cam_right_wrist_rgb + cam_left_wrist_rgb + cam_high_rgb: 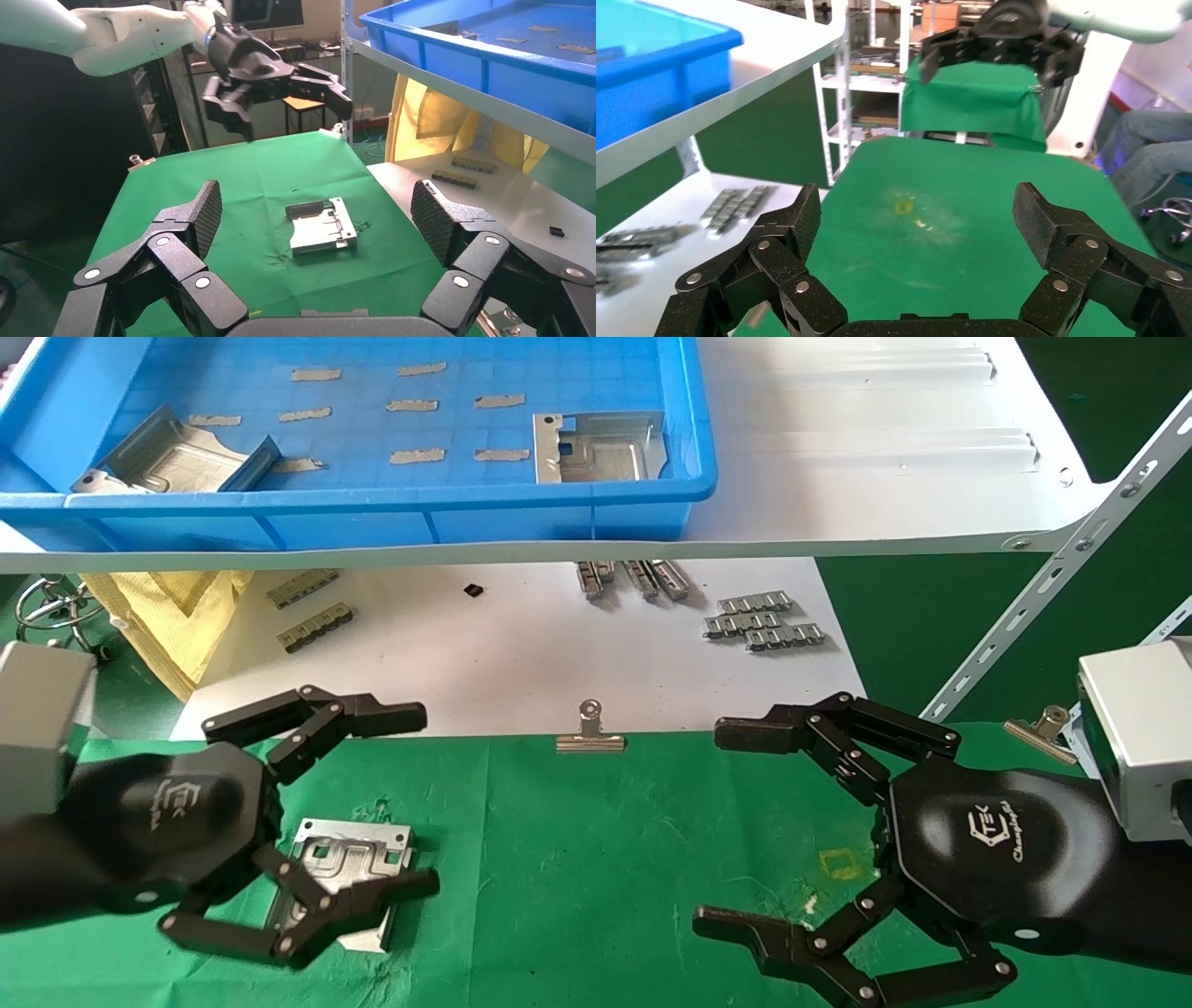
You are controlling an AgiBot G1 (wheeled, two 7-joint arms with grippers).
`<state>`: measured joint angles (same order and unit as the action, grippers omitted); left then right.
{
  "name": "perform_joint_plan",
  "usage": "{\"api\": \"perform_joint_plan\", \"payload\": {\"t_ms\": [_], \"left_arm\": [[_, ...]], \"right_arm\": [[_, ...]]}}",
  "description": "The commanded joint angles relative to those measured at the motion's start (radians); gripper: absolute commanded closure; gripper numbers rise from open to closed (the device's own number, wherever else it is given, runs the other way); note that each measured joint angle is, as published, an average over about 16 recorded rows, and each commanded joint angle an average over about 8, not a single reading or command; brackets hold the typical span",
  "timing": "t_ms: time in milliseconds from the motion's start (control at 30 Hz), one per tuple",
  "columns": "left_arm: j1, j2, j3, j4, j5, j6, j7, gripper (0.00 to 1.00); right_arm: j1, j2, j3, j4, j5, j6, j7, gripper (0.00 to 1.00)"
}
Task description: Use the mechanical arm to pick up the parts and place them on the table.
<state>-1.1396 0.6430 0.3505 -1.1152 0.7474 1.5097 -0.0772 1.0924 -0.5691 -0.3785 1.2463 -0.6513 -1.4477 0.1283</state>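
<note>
One part [349, 868] lies flat on the green counter [596, 859], under the left claw [358, 803], which hangs released above it. Two parts [596, 449] wait in the blue bin [559, 514] at 12 o'clock. The right claw [745, 831], also released, probably must reach there next.

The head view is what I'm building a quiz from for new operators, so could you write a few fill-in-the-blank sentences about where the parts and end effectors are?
1. The number of silver parts lying in the blue bin is ____.
2. One part lies on the ____ cloth of the table.
3. The end effector hovering over that part, open, is the ____ one.
4. The right end effector is open and holds ____.

Missing words: two; green; left; nothing
</note>
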Motion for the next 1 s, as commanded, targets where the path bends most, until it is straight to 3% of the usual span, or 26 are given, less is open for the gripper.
{"api": "perform_joint_plan", "payload": {"t_ms": [33,467,1000], "left_arm": [[0.015,-0.008,-0.017,-0.04,-0.004,-0.003,-0.026,0.0],[0.081,-0.04,-0.09,-0.213,-0.023,-0.017,-0.129,0.0],[0.07,-0.034,-0.076,-0.181,-0.02,-0.016,-0.115,0.0]], "right_arm": [[0.0,0.0,0.0,0.0,0.0,0.0,0.0,0.0],[0.0,0.0,0.0,0.0,0.0,0.0,0.0,0.0],[0.0,0.0,0.0,0.0,0.0,0.0,0.0,0.0]]}}
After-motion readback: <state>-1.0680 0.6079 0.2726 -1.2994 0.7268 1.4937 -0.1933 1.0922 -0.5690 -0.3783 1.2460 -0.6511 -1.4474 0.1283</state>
